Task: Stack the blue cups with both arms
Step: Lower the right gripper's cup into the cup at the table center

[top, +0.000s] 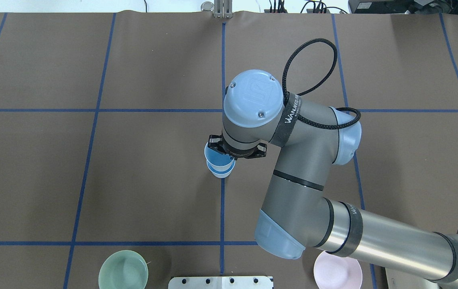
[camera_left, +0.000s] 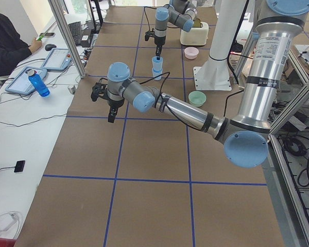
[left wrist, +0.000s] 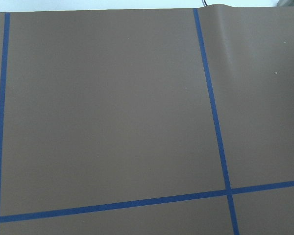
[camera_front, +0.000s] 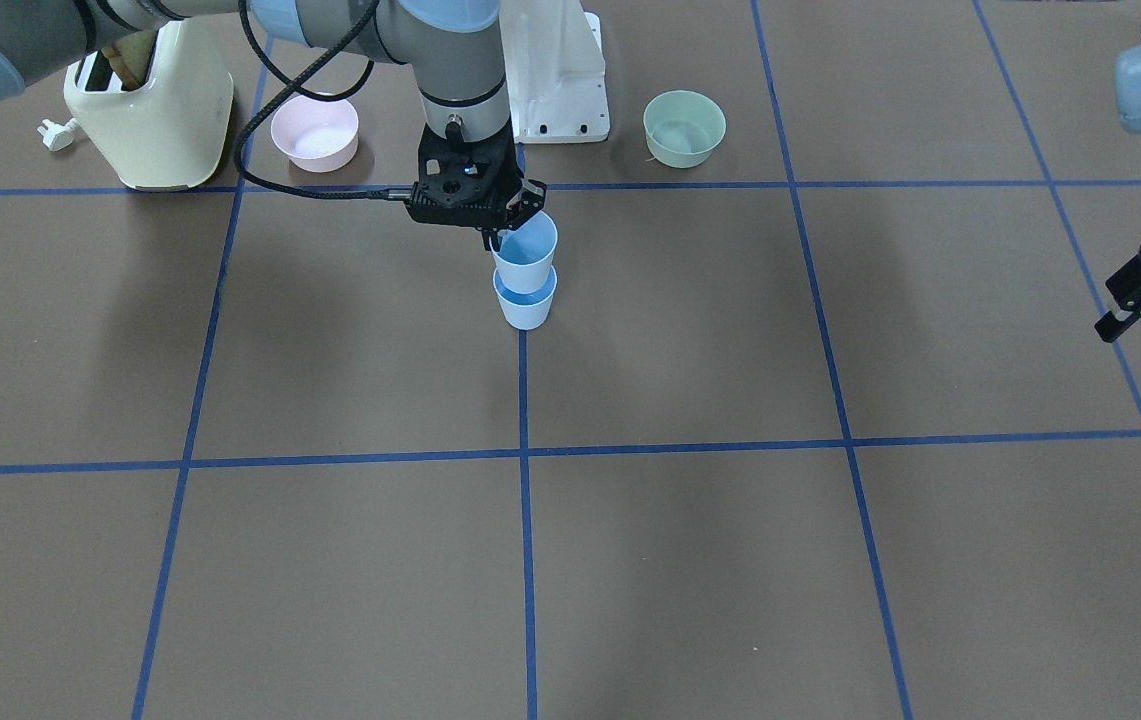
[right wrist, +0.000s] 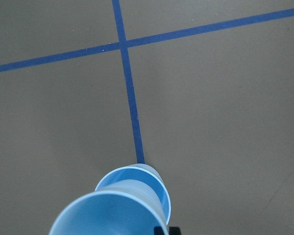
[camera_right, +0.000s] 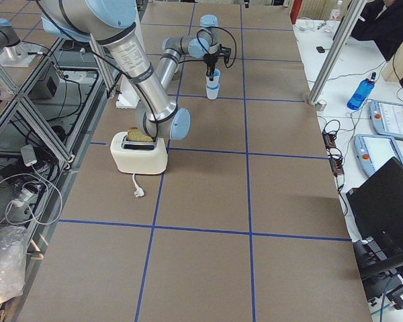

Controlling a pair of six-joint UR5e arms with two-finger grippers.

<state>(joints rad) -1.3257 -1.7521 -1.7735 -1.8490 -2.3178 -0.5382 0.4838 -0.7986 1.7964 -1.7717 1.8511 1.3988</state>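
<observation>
Pale blue plastic meets pale blue plastic at the middle of the surface (camera_front: 690,340). The upper cup (camera_front: 527,243) hangs with its base inside the mouth of the lower cup (camera_front: 526,308), which stands on a blue tape line (camera_front: 523,390). The right arm (top: 293,188) reaches over the pair, and its jaws pinch the upper cup's rim, one finger inside and one outside. The left arm (camera_left: 185,110) is well apart, its jaws spread wide and holding nothing.

The step in hand looks like the nesting itself. The upper cup is entered but does not seem fully seated, since much of its wall shows above the lower rim. The next move probably calls for a short straight descent until the cups bind. The right jaws would then need to open and rise vertically, so the inner finger does not drag the cup back out or tip the stack.

A black strap (top: 286,123) on the right arm bears white lettering starting "WANJEE"; the rest is unclear. The joint cap (top: 254,97) carries an embossed mark resembling "UR".
</observation>
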